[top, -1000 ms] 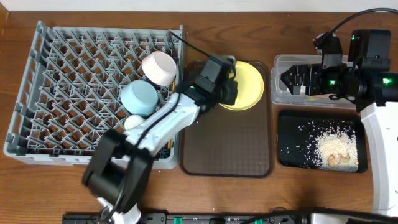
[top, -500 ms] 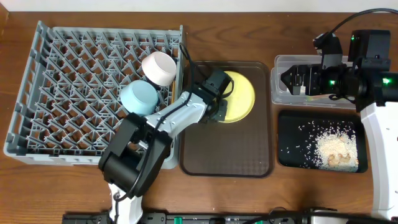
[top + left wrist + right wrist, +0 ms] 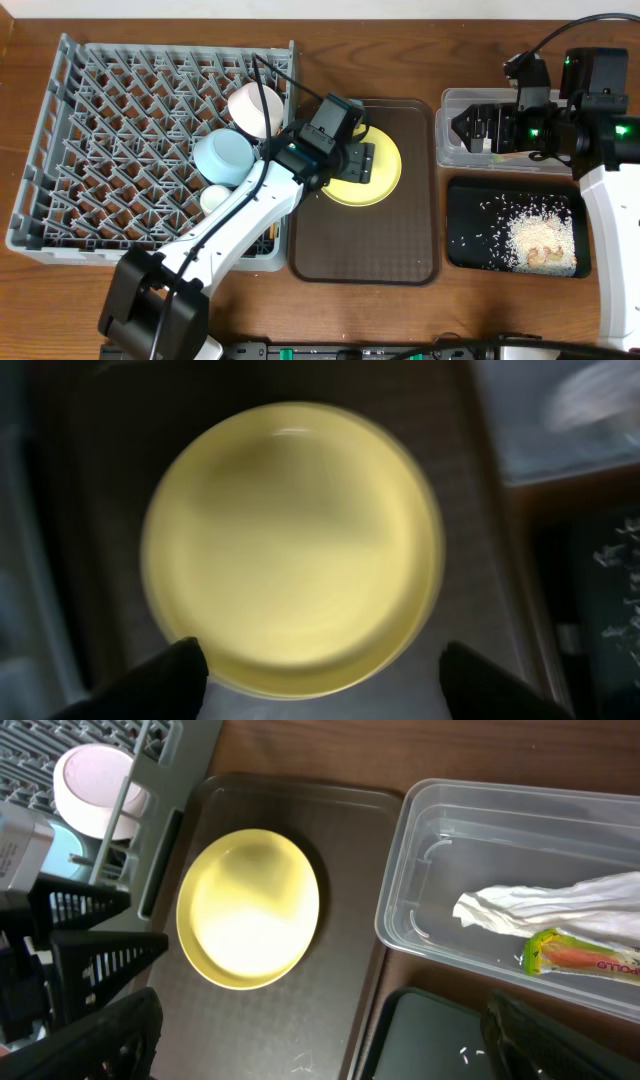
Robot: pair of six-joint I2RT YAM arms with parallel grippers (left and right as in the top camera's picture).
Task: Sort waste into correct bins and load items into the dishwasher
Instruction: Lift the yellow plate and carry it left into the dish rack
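My left pincer [image 3: 320, 648] hangs spread wide, gripping nothing, right above the yellow plate [image 3: 290, 550], which lies flat on the far half of the brown serving tray [image 3: 365, 245]. Against the tray's left edge stands the grey dish rack [image 3: 120, 130], with the blue bowl [image 3: 225, 158] and white bowl [image 3: 252, 108] lodged among its pegs on the tray side. Right of the tray: black tray [image 3: 470, 235] with rice scraps [image 3: 535, 240] nearer, clear tub [image 3: 470, 830] beyond it holding napkin [image 3: 540, 905] and wrapper [image 3: 580, 955]; my right pincer [image 3: 322, 1008] hovers by that tub, fingers wide, empty.
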